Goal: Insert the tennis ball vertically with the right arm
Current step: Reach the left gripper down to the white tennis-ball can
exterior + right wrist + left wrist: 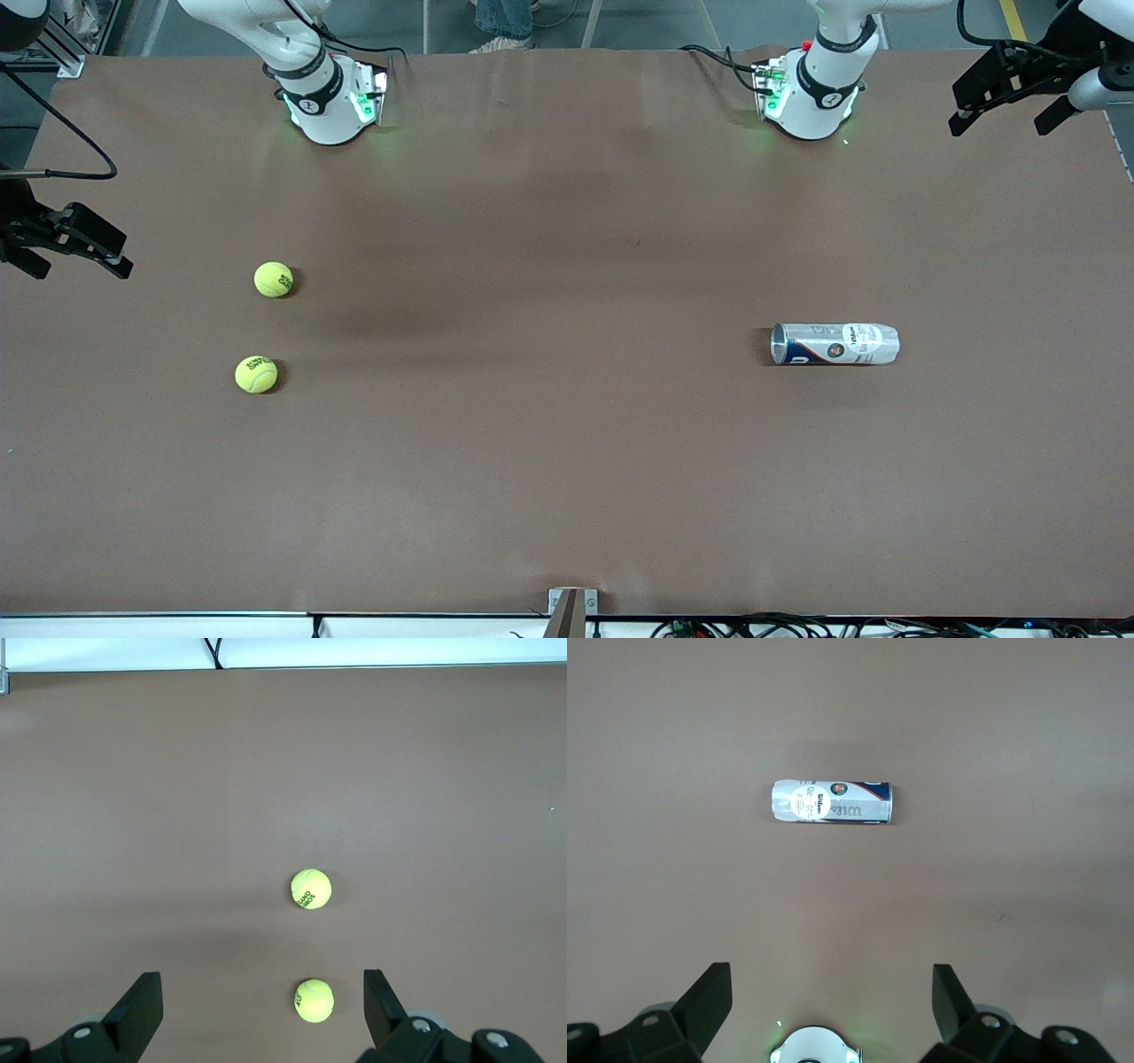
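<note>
Two tennis balls, one can, two arms. Nearest the front camera is the nearer tennis ball (256,374), toward the right arm's end of the table. The can (834,344) is slightly farther, toward the left arm's end, lying on its side with its open mouth facing the table's middle. The farther tennis ball (274,279) sits near the first, apart, not touching. The right gripper (64,243) hangs over the table edge at the right arm's end, fingers spread wide, holding nothing; its wrist view looks down on both balls. The left gripper (1010,95) waits over the table corner at its own end, fingers also wide apart and empty, with the can in its wrist view. Handling guess: the balls are light, felt-covered, slightly squashy, grippy but prone to roll; pinch across the widest middle from above. The can looks like thin clear plastic, light, slick, likely to roll or flex; it probably needs standing upright before a vertical insert.
</note>
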Robot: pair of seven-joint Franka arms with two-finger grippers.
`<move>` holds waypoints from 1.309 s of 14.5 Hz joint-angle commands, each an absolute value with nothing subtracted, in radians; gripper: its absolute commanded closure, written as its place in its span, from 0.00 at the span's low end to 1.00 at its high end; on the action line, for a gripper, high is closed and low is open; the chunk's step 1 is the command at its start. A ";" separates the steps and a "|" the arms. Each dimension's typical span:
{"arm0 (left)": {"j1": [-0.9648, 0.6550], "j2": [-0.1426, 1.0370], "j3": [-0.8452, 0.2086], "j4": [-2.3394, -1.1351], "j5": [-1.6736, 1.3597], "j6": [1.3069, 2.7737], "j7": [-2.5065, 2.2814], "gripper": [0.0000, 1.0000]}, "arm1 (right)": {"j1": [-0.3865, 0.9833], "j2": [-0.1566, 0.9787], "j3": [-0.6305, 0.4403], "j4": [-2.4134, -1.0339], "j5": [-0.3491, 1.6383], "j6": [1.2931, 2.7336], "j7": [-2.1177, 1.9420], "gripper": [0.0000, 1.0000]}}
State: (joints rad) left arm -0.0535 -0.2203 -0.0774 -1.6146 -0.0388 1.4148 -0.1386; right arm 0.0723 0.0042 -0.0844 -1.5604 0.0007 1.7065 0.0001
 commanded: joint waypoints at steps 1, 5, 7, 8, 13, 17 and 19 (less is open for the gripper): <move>-0.046 -0.224 -0.083 -1.605 -0.054 1.397 -0.140 0.00 | 0.074 -0.006 -0.083 -1.559 -0.008 1.694 0.020 0.00; -0.051 -0.219 -0.084 -1.606 -0.054 1.402 -0.147 0.00 | 0.077 -0.006 -0.083 -1.577 -0.008 1.694 0.020 0.00; -0.052 -0.177 -0.086 -1.586 -0.061 1.404 -0.156 0.00 | 0.075 -0.008 -0.083 -1.577 -0.008 1.694 0.020 0.00; -0.052 -0.167 -0.086 -1.585 -0.061 1.405 -0.179 0.00 | 0.075 -0.006 -0.083 -1.577 -0.008 1.694 0.020 0.00; -0.046 -0.069 -0.081 -1.583 -0.043 1.419 -0.242 0.00 | 0.066 -0.009 -0.086 -1.575 -0.008 1.687 0.014 0.00; -0.048 -0.002 -0.083 -1.585 0.032 1.489 -0.365 0.00 | 0.052 -0.008 -0.090 -1.577 -0.009 1.672 0.003 0.00; -0.054 0.015 -0.086 -1.598 0.046 1.551 -0.508 0.00 | 0.045 -0.008 -0.091 -1.578 -0.009 1.667 0.003 0.00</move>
State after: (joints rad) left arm -0.0501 -0.0007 -0.0771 -1.6104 0.0159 1.5169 -0.3958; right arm 0.0609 0.0050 -0.0958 -1.5647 0.0007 1.6745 0.0005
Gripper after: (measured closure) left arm 0.000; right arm 0.000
